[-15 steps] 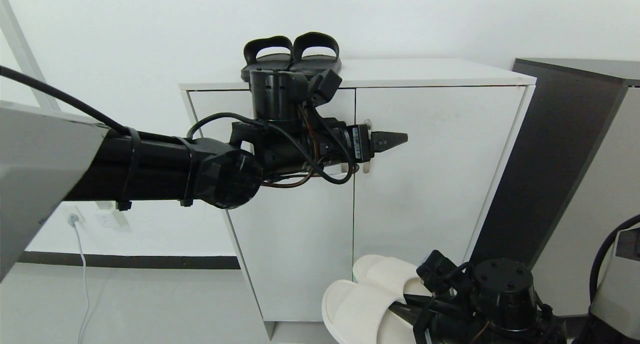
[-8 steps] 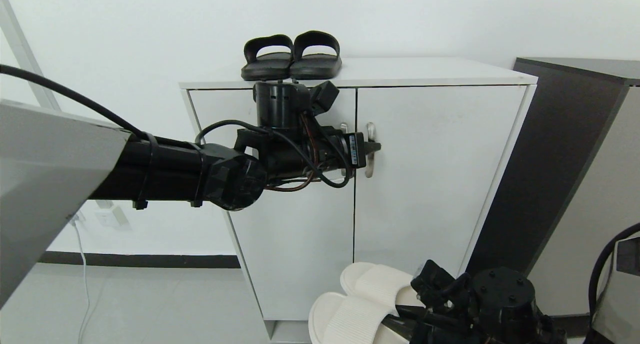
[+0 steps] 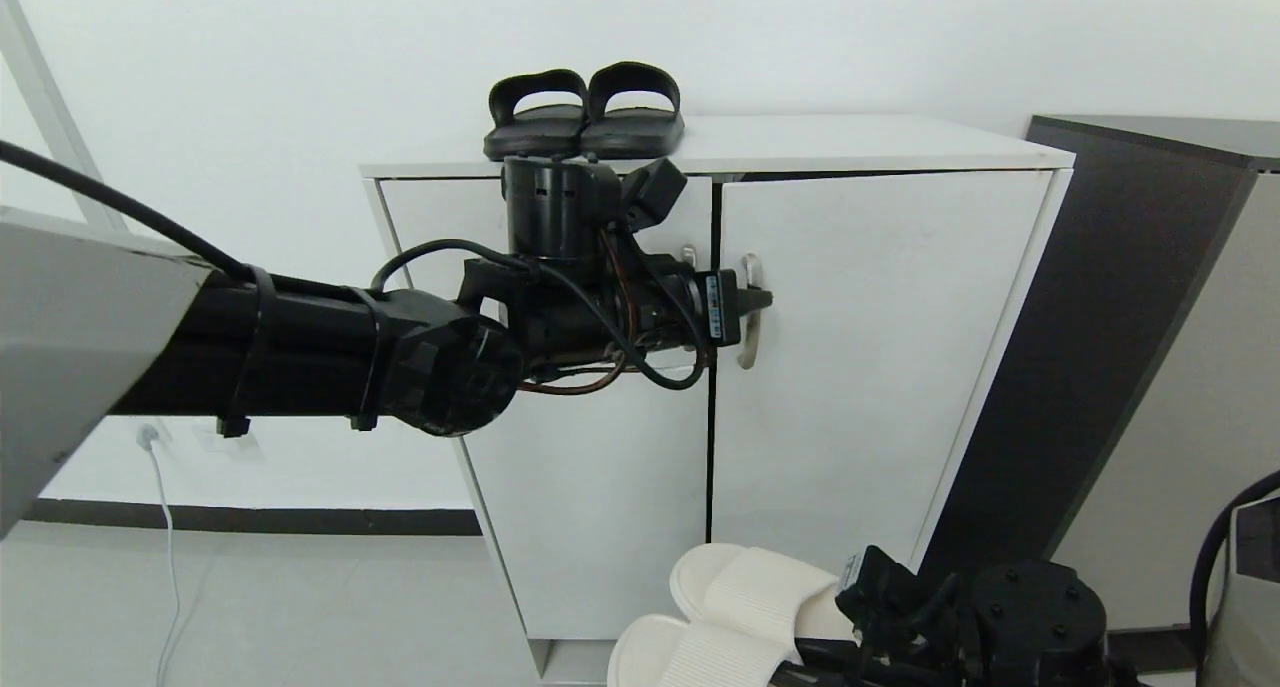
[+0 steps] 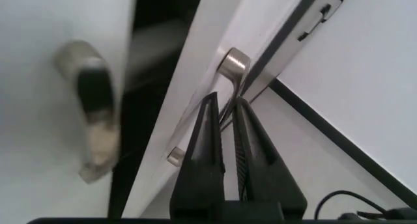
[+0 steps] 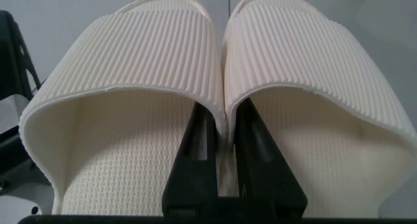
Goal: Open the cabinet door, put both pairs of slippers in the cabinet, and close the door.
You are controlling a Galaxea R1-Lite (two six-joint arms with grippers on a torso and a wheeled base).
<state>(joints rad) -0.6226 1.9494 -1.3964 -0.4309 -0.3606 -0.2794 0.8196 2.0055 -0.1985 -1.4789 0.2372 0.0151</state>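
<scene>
While the left gripper (image 3: 757, 300) has its jaws pinched on the upright handle (image 4: 232, 66) of the right door (image 3: 880, 367), just ajar and hinged away to the right, the right gripper (image 5: 223, 129) hangs low by the cabinet (image 3: 850, 142), clamping the white slippers (image 5: 130, 68).

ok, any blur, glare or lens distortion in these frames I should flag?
Left wrist view: the left door's handle is smeared and soft, while the left pincer and the right door's handle it grips are crisp. Head view: even light, no glare; the cabinet sides lean from wide-angle distortion. Right wrist view: white slippers sharp, ribs clear.
</scene>
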